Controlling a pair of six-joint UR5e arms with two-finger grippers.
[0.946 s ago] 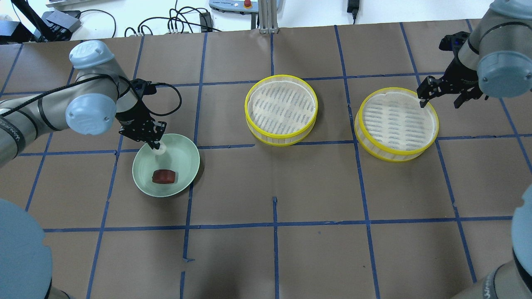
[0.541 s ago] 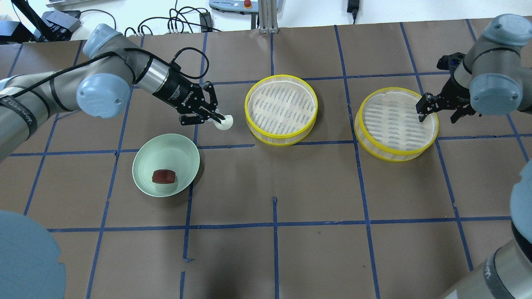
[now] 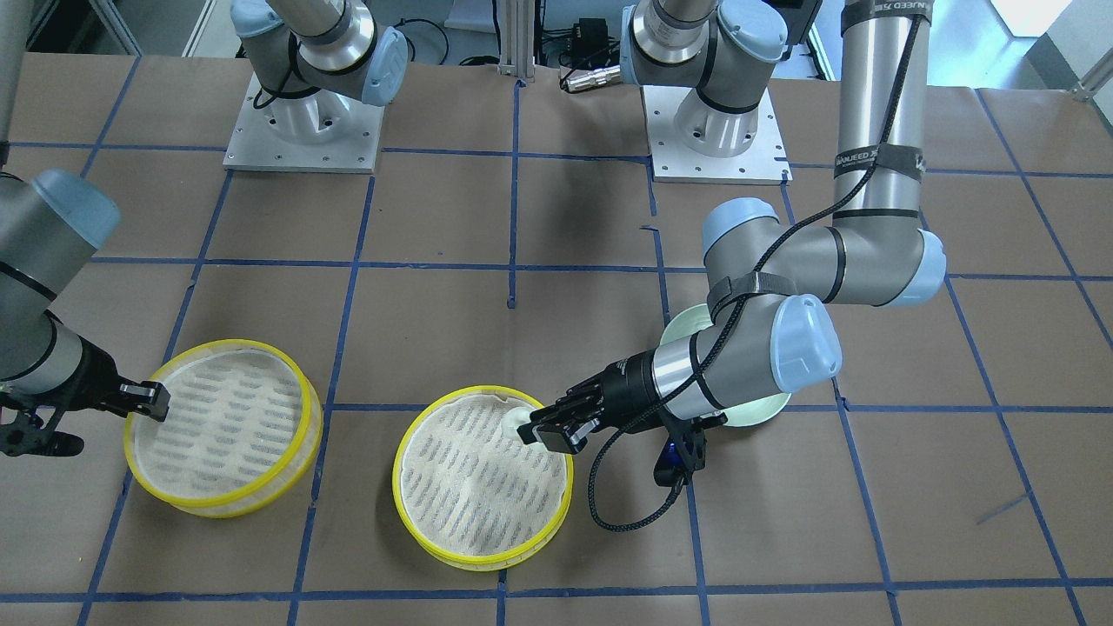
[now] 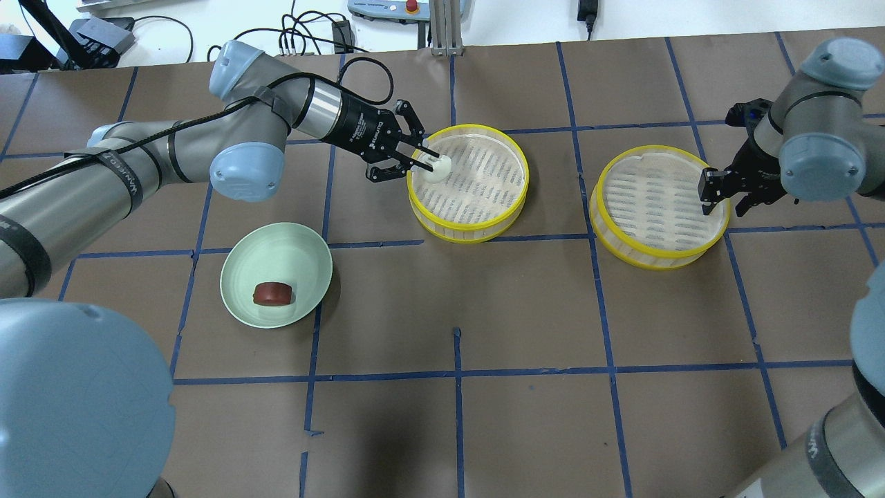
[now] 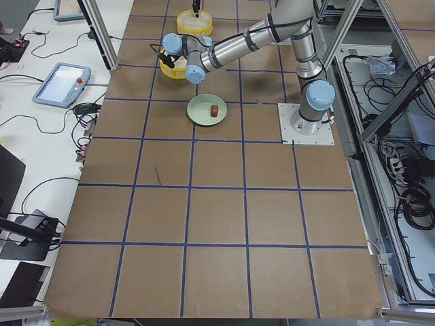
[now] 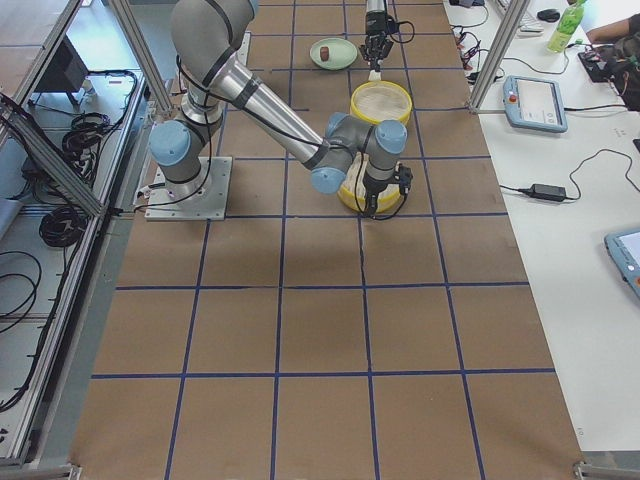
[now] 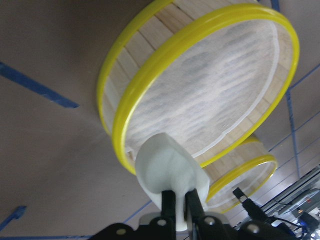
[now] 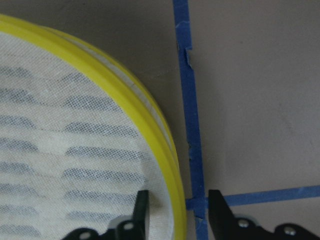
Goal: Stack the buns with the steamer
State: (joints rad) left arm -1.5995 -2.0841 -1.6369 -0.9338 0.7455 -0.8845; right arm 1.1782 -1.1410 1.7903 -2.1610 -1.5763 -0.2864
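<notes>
Left claw [image 4: 423,158] is clenched on the white bun [image 4: 438,166], its two thin black fingers pinching one end. That arm stretches in from 9 o'clock in the overhead view. Its wrist tilts about halfway between level and straight down, and the claw points toward 4 o'clock. The bun hangs over the middle steamer [image 4: 470,232], just inside the rim at about 10 o'clock. In the left wrist view its smooth, matte, rounded body extends away from the fingers toward the basket.

The right claw [image 4: 719,197] points straight down at 3 o'clock on the right-hand steamer [image 4: 660,254]. It is spread, with one finger inside the yellow rim and one outside. The right wrist view shows a gap on each side of the rim.

Both steamers are round, with pale slatted wooden walls, bright yellow hoops and a white mesh liner over grey slats.

The brown bun [image 4: 273,294], glossy and oval, lies in the pale green plate [image 4: 242,266]. Its long axis runs 9 to 3 o'clock. The plate sits at about 8 o'clock from the middle steamer, on the brown table [image 4: 525,311] gridded with blue tape.
</notes>
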